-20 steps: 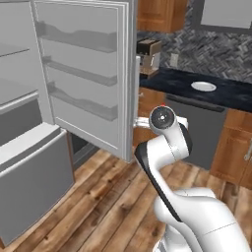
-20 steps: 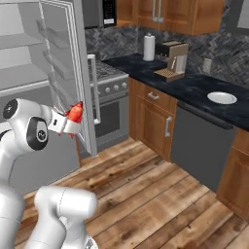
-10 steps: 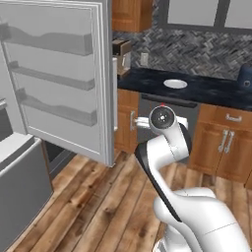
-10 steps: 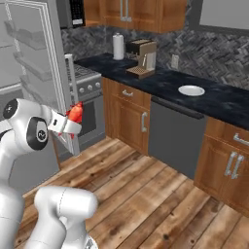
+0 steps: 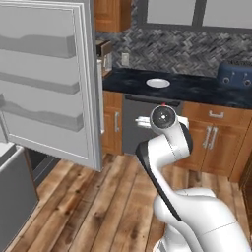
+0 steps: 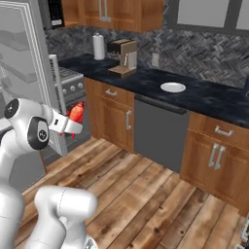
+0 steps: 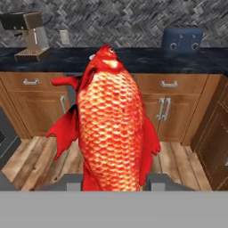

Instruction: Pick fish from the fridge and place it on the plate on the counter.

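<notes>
Fish (image 7: pixel 113 120) clamped upright between tool (image 7: pixel 116 181) fingers, held above wood floor. Plate (image 6: pixel 173 87) sits on dark surface (image 6: pixel 214 97), well apart. Fridge (image 5: pixel 47 83) door open.

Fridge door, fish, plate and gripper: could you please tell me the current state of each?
fridge door: swung open, shelves bare
fish: held in the gripper, off the counter
gripper: shut on the fish
plate: lying flat on the counter, nothing on it
dishwasher: closed
</notes>
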